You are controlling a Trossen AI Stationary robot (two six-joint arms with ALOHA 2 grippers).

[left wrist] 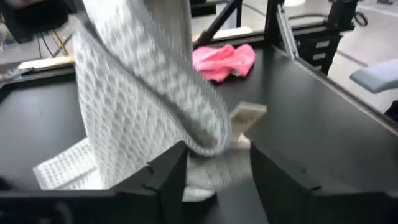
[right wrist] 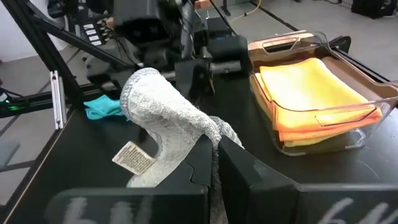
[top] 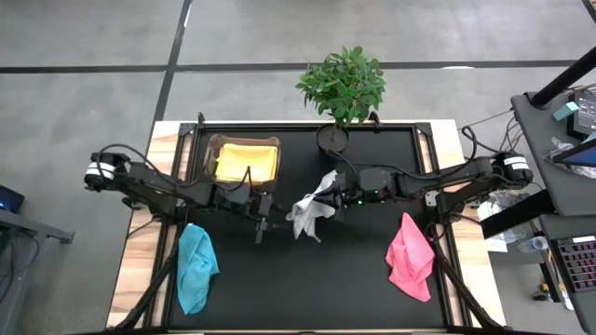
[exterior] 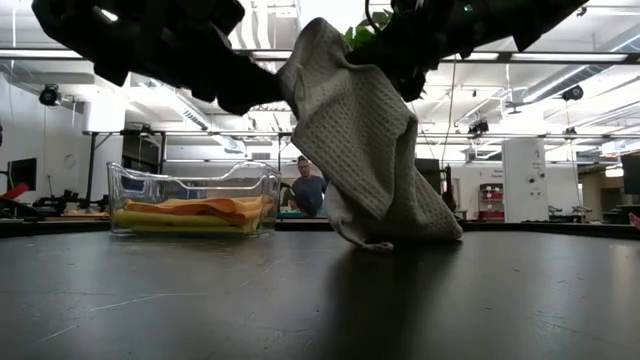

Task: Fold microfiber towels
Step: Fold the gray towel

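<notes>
The white-grey towel (top: 310, 210) hangs at the table's middle, its lower end on the table. My right gripper (top: 329, 193) is shut on its upper part. My left gripper (top: 264, 223) is open just left of the towel. In the left wrist view its fingers (left wrist: 171, 174) stand on either side of a hanging fold (left wrist: 208, 140); whether they touch it I cannot tell. The teal towel (top: 196, 267) lies crumpled at the near left and the pink towel (top: 410, 258) at the near right. The orange towel lies on the yellow towel in the clear box. My right gripper pinches the towel's upper part (right wrist: 211, 134) between its two shut fingers, coming from the table's right side. One layer or several, I cannot tell. The towel drapes slack below the hold (exterior: 350, 120), and its lower end (exterior: 385, 235) with the label (right wrist: 133, 158) rests on the table.
The clear plastic box (top: 245, 160) stands at the far left of the black mat. A potted plant (top: 343, 86) stands at the far edge. A person (exterior: 305, 190) shows in the room behind. Bare mat (top: 307, 284) lies between the teal and pink towels.
</notes>
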